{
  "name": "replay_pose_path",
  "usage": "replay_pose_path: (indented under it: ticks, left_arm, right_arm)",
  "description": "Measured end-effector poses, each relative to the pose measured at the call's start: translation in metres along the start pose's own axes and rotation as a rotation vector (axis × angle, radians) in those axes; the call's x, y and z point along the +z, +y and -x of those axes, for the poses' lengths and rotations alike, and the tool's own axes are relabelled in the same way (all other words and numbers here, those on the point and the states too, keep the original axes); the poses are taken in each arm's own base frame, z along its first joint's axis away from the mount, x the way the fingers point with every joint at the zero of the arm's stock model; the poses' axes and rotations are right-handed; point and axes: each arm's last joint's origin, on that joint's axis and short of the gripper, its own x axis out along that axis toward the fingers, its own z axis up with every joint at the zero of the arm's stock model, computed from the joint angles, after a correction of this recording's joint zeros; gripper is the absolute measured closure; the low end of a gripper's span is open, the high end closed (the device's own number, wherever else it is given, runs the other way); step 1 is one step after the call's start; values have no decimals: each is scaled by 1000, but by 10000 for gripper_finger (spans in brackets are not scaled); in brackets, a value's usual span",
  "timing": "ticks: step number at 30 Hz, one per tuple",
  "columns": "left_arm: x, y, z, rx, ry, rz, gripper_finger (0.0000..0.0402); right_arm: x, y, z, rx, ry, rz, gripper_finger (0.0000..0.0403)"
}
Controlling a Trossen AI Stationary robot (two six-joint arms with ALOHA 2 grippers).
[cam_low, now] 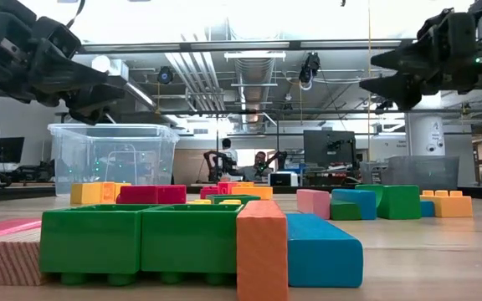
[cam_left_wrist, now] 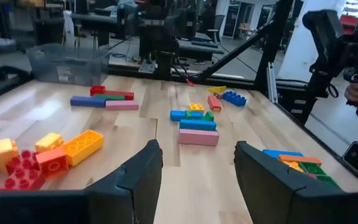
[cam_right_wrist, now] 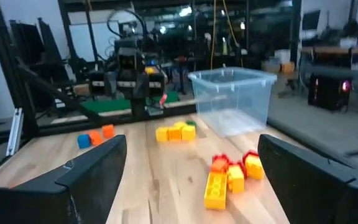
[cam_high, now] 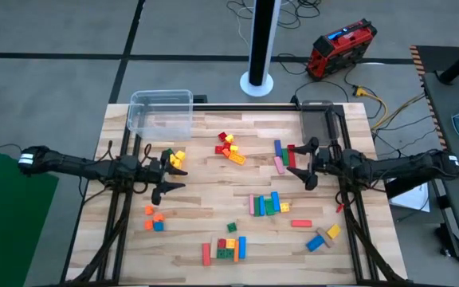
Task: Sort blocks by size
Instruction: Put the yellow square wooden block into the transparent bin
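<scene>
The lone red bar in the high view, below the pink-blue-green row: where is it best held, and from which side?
Grip the red bar at its middle, across its narrow width, coming straight down from above. It lies flat with nothing touching it, so both long sides look free to close on.

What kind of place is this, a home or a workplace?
Probably a robotics lab or open workshop: exposed ceiling ducts, desks with monitors where people sit, and cables beside a red device on the floor.
</scene>
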Motion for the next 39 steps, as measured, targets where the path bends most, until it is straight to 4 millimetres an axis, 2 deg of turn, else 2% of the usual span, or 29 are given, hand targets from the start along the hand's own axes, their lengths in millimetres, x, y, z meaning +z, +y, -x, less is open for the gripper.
replay_pose_path:
  ticks: [7,14,24,31,37,39]
  left_arm:
    - [8,-1,0,-5,-54,-4,224]
    - [36,-4,-4,-14,-131,35,224]
    - [63,-8,-9,-14,-178,-17,224]
    - [85,-10,-15,-19,-212,-17,224]
    - [107,-13,-21,-41,-203,206,224]
    - [119,-15,-23,-45,-211,226,224]
  right_arm:
    - [-6,0,-4,-5,50,-16,48]
    - [-4,0,-4,-3,29,-43,48]
    - [0,0,-4,7,-18,-240,48]
    - [-2,0,-5,4,-2,-130,48]
    - [5,1,-5,10,-51,-76,48]
    - [15,2,-8,16,-80,-84,48]
